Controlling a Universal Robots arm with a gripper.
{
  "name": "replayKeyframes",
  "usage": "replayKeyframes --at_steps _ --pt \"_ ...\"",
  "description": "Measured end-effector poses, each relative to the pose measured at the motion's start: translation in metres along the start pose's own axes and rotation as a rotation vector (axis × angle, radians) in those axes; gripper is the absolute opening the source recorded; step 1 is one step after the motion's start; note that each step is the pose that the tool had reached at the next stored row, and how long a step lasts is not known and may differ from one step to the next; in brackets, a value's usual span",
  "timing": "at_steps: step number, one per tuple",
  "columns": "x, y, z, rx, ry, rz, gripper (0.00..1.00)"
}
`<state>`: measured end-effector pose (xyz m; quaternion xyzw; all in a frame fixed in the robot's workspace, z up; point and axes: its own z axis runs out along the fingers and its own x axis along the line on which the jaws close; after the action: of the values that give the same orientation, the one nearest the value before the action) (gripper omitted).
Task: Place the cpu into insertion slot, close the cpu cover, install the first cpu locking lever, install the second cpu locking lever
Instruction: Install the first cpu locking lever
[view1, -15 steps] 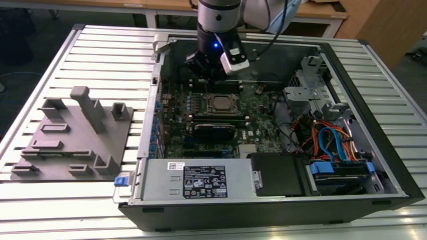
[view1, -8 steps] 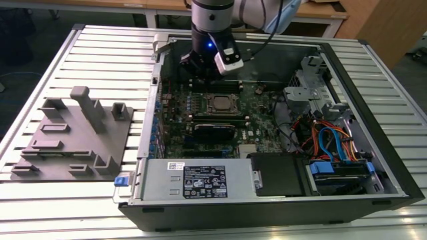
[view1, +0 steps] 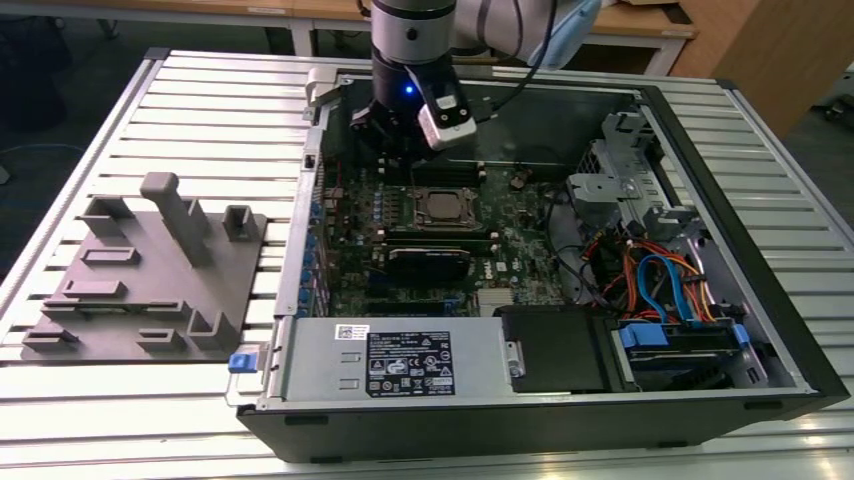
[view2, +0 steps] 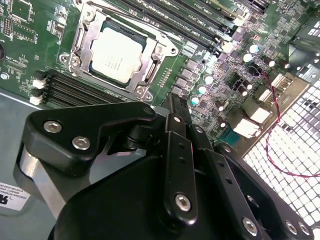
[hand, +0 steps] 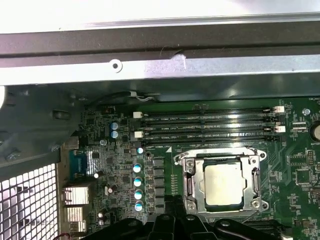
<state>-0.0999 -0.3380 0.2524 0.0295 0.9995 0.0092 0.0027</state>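
Dull silver square cpu (view2: 117, 52): seated in the silver-rimmed square insertion slot (view1: 416, 208), toward the green circuit board's (hand: 300, 175) edge beneath the arm (view1: 407, 40) | thin silvery cpu cover (view2: 150, 75) frame: lying flat around the chip | black linked-finger hand (view2: 174, 102): fingers (view2: 176, 145) look pressed together, holding nothing, hovering near that slot

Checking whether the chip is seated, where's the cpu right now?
The cpu lies mid-motherboard in the exterior view, framed by the cpu cover, with banks of memory slots along two opposite sides.
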Motion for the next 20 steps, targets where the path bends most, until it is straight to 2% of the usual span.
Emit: replayKeyframes --at_steps 13,17,20 --pt "0.0001 -0.0001 0.0001 0.0001 0.0001 -0.003 0.10" --pt "0.0002 -0.0001 0.0006 -0.0002 0.0010 -0.052 0.10" --pt "0.0013 -0.0001 0.0008 -0.0005 0.0009 -0.054 0.10"
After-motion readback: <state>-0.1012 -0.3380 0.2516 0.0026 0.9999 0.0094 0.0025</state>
